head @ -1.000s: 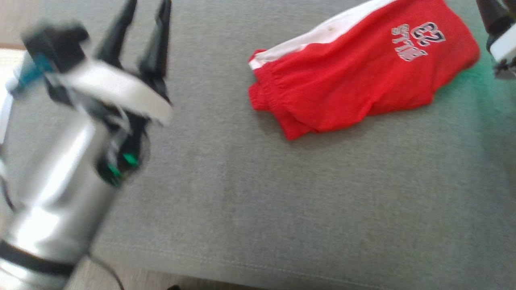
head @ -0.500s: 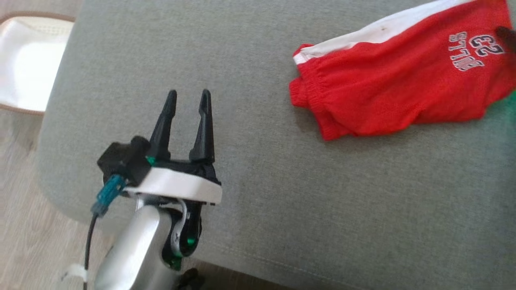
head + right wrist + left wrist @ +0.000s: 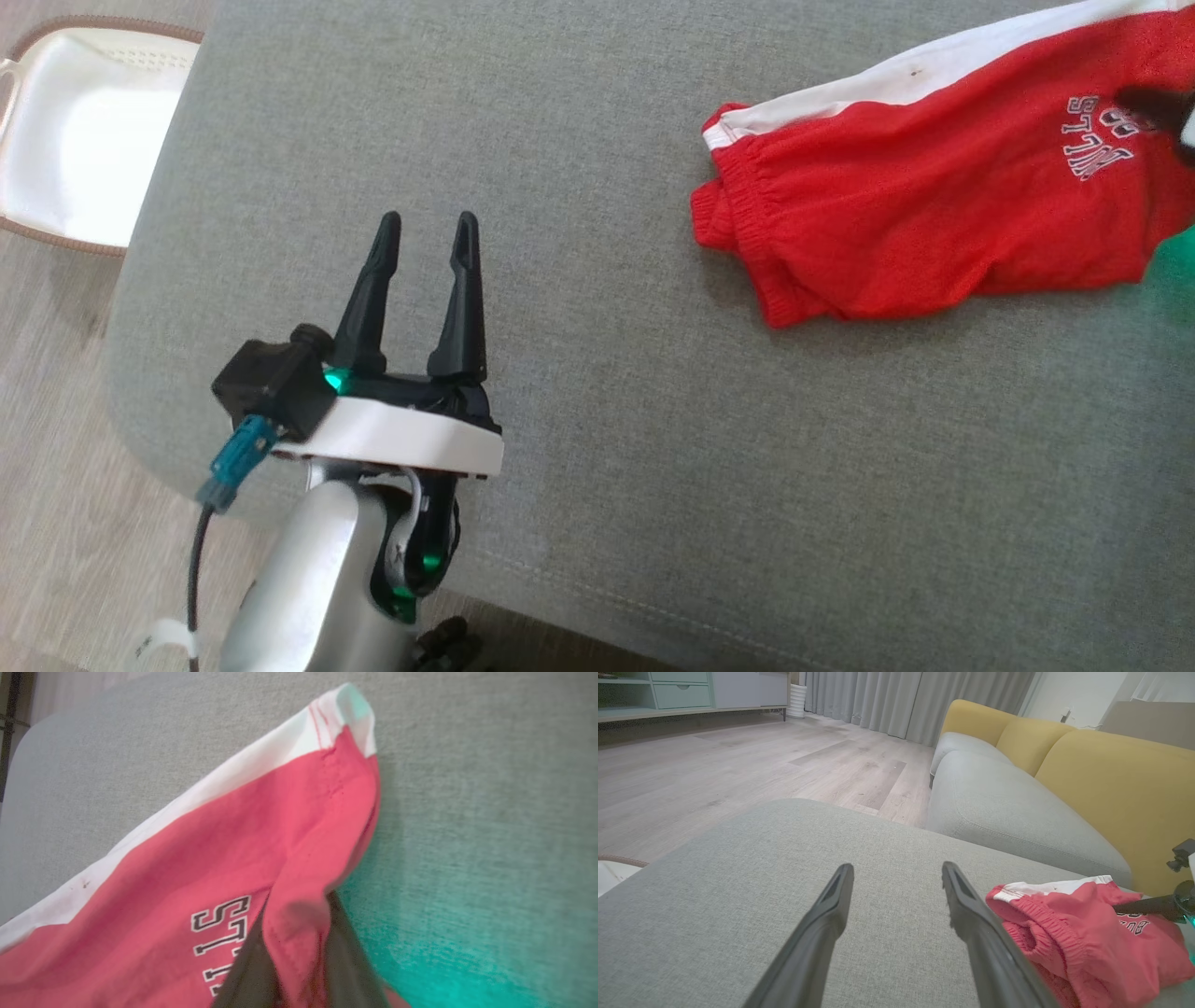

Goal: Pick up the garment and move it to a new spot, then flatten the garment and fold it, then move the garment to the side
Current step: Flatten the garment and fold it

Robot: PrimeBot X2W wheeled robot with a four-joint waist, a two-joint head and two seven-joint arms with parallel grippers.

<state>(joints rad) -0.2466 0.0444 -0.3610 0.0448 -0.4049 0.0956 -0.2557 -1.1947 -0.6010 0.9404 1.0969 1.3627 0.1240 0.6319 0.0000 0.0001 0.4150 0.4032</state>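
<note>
The garment (image 3: pixel 915 215) is a pair of red shorts with a white side stripe and dark lettering, lying crumpled at the far right of a grey cushion (image 3: pixel 653 467). My right gripper (image 3: pixel 299 914) pinches a raised fold of the garment (image 3: pixel 210 858) beside the lettering, with red cloth between its two fingers. One dark finger (image 3: pixel 1153 105) of it shows at the right edge of the head view, over the print. My left gripper (image 3: pixel 428 222) stands open and empty well to the left of the shorts, above the cushion. Its fingers (image 3: pixel 831 914) frame bare cushion, with the garment (image 3: pixel 1069 938) to their right.
A white basket (image 3: pixel 75 140) with a brown rim sits on the wooden floor (image 3: pixel 56 448) off the cushion's left end. Behind the cushion runs a sofa with a grey seat (image 3: pixel 994 812) and yellow backrests (image 3: pixel 1111 774). The cushion's near edge (image 3: pixel 597 597) lies close below my left arm.
The head camera has swung, so the whole picture shifted. My right gripper came down onto the lettered part of the shorts and closed on a fold. The left gripper stayed open.
</note>
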